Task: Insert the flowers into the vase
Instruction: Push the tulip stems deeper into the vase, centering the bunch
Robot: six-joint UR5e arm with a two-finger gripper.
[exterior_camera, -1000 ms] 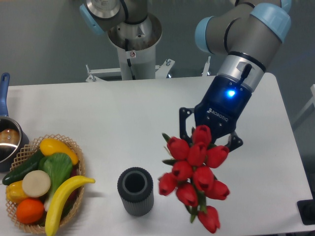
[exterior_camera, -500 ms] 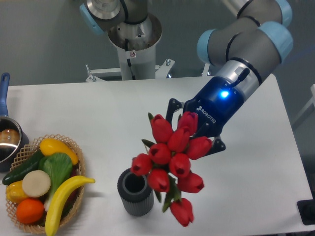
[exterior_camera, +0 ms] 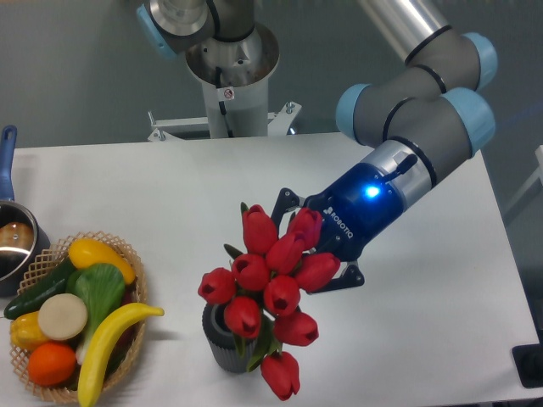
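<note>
One gripper [exterior_camera: 312, 246] on the UR5e arm comes in from the right side of the table, its fingers clenched on the flowers [exterior_camera: 263, 288] somewhere among the stems; the exact grip point is hidden behind the red tulip heads. The bunch stands heads-up in the gripper, with the heads spreading out wider than the vase [exterior_camera: 222, 343] below them.

That vase, a short dark grey ribbed cylinder, stands upright on the white table [exterior_camera: 170, 203] near the front edge. It lies below and to the left of the gripper, and most of its round opening is now covered by the blooms and green leaves. Whether any stem ends have entered the hollow cannot be told, because the flowers block the view of the rim; a tulip head also hangs in front of the vase on its right side.

Judging from this, the insertion looks close but unfinished, and it turns on bringing the bunch over the vase and lowering it so the stem ends go straight into the opening.

Well apart at far left sit a wicker basket [exterior_camera: 127, 254] of toy vegetables and a blue-handled pot [exterior_camera: 10, 229]
</note>
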